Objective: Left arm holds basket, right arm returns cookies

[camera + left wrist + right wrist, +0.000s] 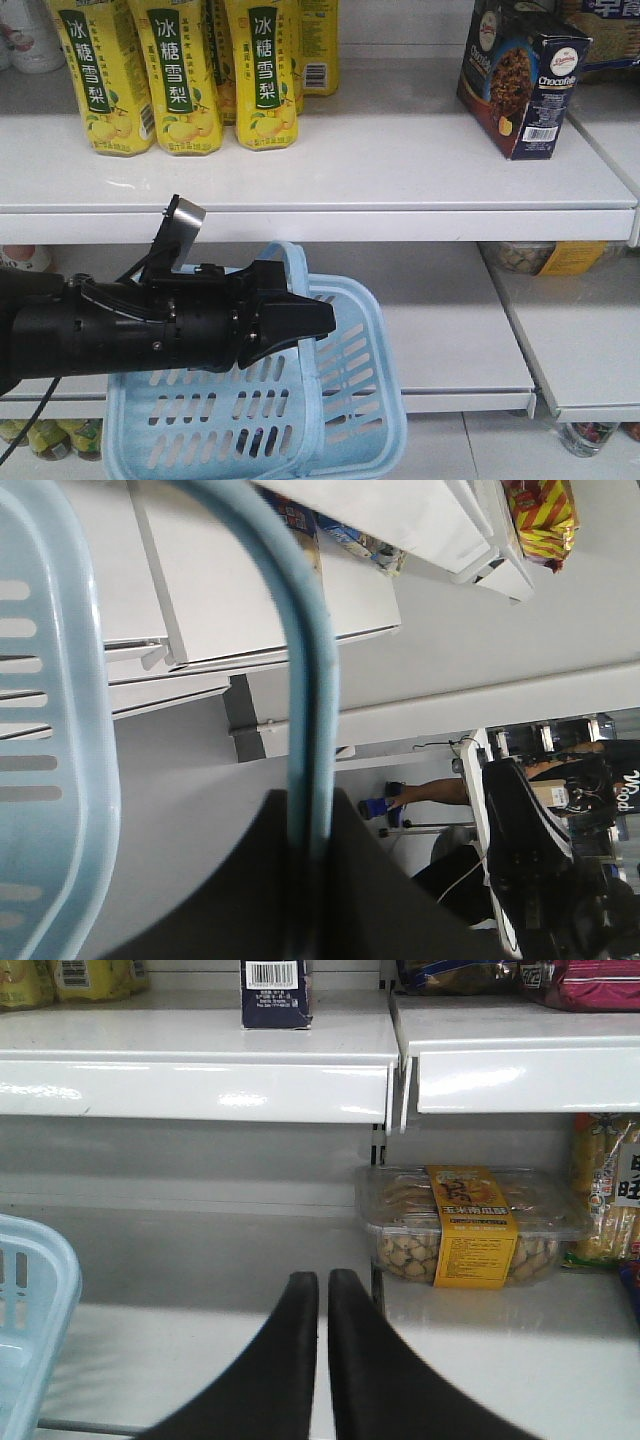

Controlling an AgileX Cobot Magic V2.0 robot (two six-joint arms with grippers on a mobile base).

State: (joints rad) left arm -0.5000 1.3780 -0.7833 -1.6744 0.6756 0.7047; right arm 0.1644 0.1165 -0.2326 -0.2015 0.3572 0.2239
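Note:
The light blue basket (250,420) hangs in front of the lower shelf. My left gripper (300,320) is shut on its hoop handle (303,262). In the left wrist view the handle (310,680) runs between the black fingers of the gripper (310,880), and the basket rim (60,730) is at the left. The dark blue Chocofello cookies box (520,80) stands upright on the upper shelf at the right, and its barcode end shows in the right wrist view (275,990). My right gripper (323,1285) is shut and empty, low in front of the lower shelf, well below the box.
Yellow pear-drink bottles (180,75) stand on the upper shelf at the left. A clear pack of pale biscuits with an orange label (470,1225) lies on the lower shelf to the right of my right gripper. The basket corner (30,1300) is at its left. White shelf edges (200,1085) jut out above.

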